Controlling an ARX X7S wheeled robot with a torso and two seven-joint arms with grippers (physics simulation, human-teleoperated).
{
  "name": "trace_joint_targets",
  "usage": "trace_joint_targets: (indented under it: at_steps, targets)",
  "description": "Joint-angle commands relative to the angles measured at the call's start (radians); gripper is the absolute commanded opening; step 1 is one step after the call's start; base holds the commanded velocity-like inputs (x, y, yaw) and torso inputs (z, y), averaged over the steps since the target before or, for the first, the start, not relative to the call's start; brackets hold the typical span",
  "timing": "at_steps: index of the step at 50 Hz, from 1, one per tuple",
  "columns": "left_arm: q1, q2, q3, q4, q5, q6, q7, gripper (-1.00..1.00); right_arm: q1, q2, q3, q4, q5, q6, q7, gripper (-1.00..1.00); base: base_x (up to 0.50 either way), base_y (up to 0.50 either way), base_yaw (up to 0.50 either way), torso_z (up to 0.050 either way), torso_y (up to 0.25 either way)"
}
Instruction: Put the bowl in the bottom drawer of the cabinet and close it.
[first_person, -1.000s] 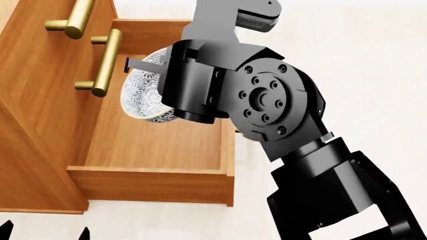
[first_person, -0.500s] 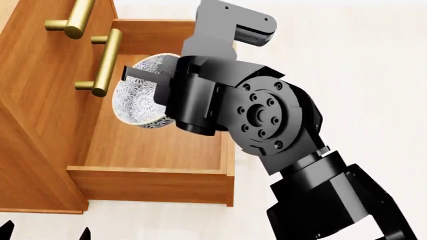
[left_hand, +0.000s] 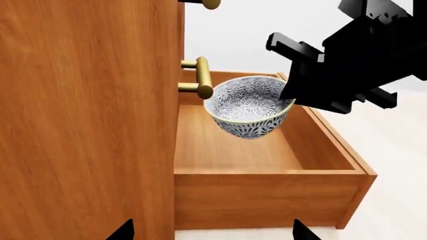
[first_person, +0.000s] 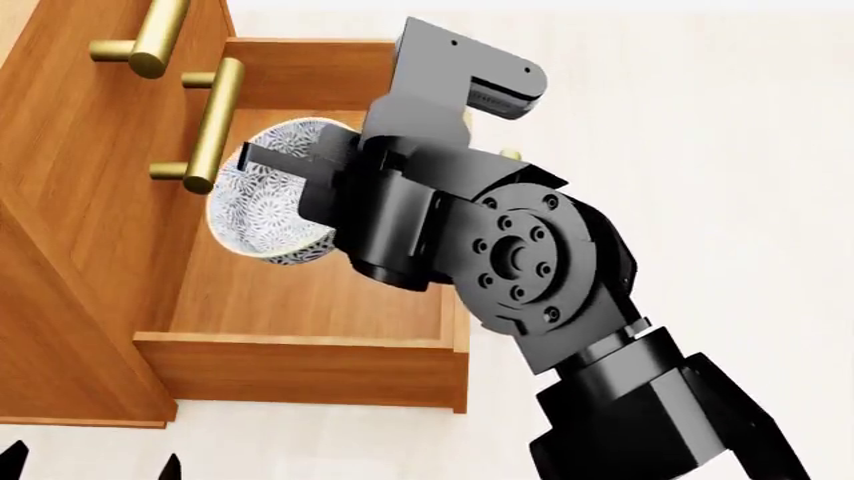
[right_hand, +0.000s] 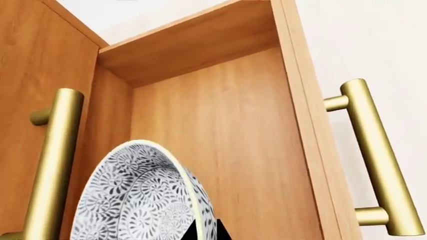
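bowl hanging over the open drawer

right gripper (first_person: 296, 172) is clamped on the rim of the bowl (first_person: 264, 205), holding it up above the floor of the pulled-out bottom drawer (first_person: 314, 290), just beside the cabinet (first_person: 80, 240) front

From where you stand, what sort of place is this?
Probably a bare simulated room, not a real home: a wooden cabinet with brass bar handles stands on a plain pale floor, and the right gripper holds a patterned bowl over the open bottom drawer.
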Motion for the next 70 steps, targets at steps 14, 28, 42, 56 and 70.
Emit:
trace_joint_targets:
  at_steps: [14, 28, 42, 56, 70]
  targets:
    - [0.002, -0.004, 0.003, -0.001, 0.000, 0.006, -0.002, 1.00, -0.042, -0.015, 0.008, 0.019, -0.010, -0.072, -0.110, -1.00, 0.00, 0.00, 0.00, 0.000, 0.001]
    - [-0.001, -0.004, 0.005, -0.005, -0.002, 0.007, -0.003, 1.00, -0.058, -0.016, -0.010, 0.044, -0.021, -0.092, -0.131, -1.00, 0.00, 0.00, 0.00, 0.000, 0.000]
    - [-0.001, -0.003, 0.009, -0.009, 0.001, 0.011, -0.002, 1.00, -0.060, -0.016, -0.024, 0.049, -0.029, -0.109, -0.144, -1.00, 0.00, 0.00, 0.00, 0.000, 0.001]
    - [-0.005, -0.004, 0.013, -0.005, 0.000, 0.008, -0.006, 1.00, -0.058, -0.013, -0.040, 0.054, -0.033, -0.114, -0.146, -1.00, 0.00, 0.00, 0.00, 0.000, 0.000]
    - [-0.006, -0.007, 0.014, 0.000, -0.004, 0.009, -0.010, 1.00, -0.050, -0.014, -0.059, 0.072, -0.038, -0.122, -0.146, -1.00, 0.00, 0.00, 0.00, 0.001, 0.001]
